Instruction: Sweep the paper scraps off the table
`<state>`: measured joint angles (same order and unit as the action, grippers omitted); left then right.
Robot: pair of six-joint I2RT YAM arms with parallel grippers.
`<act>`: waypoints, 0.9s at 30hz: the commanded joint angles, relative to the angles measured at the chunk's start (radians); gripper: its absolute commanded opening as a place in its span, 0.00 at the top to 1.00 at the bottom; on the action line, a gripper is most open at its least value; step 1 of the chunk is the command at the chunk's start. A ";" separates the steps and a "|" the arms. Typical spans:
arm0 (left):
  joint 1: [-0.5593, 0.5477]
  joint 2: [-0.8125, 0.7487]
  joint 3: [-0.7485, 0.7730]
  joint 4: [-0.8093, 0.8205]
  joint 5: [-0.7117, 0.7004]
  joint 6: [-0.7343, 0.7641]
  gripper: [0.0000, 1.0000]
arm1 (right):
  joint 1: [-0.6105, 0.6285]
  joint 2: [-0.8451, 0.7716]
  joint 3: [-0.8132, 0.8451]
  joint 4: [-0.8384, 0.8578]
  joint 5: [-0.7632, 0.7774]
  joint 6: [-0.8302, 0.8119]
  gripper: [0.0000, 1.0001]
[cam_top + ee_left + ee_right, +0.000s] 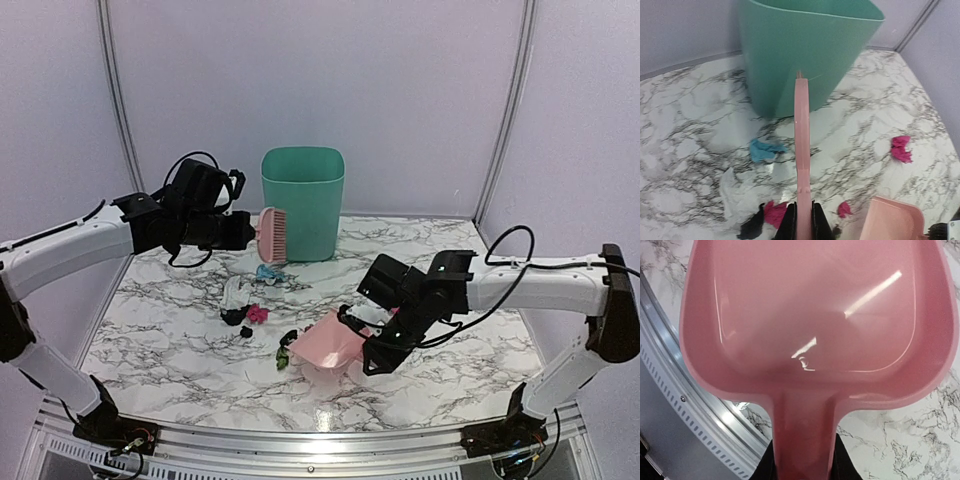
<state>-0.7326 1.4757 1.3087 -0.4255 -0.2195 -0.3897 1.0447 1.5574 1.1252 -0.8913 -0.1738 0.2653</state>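
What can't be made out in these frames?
- Top external, left wrist: the bottom of the bin is hidden by its own wall.
- Top external: the scraps by the dustpan are too small to count.
- Left wrist: the brush is edge-on, bristles unseen.
- Right wrist: the dustpan fills it, hiding the scraps; its front lip is cut by the top edge.

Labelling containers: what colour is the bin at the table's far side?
The bin is teal green; left wrist view shows it best.

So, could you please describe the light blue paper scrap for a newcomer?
Find the green bin at the back of the table. Just in front of it lies the light blue scrap, the only blue one among black and pink bits.
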 commanded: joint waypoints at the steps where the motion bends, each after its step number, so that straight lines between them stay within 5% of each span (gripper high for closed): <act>1: -0.011 0.034 -0.002 0.240 0.318 -0.044 1.00 | 0.000 -0.106 -0.040 -0.038 -0.020 0.063 1.00; 16: -0.184 0.564 0.431 0.481 0.589 -0.293 1.00 | 0.006 -0.299 -0.295 -0.050 -0.048 0.229 1.00; 21: -0.191 0.751 0.580 0.428 0.544 -0.434 1.00 | 0.009 -0.354 -0.345 -0.039 -0.065 0.255 1.00; 27: -0.188 0.828 0.583 0.301 0.493 -0.457 1.00 | 0.009 -0.344 -0.353 -0.046 -0.062 0.237 1.00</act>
<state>-0.9295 2.2818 1.8896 -0.0395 0.3069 -0.8074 1.0470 1.2121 0.7673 -0.9428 -0.2276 0.4999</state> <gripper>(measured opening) 0.048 0.182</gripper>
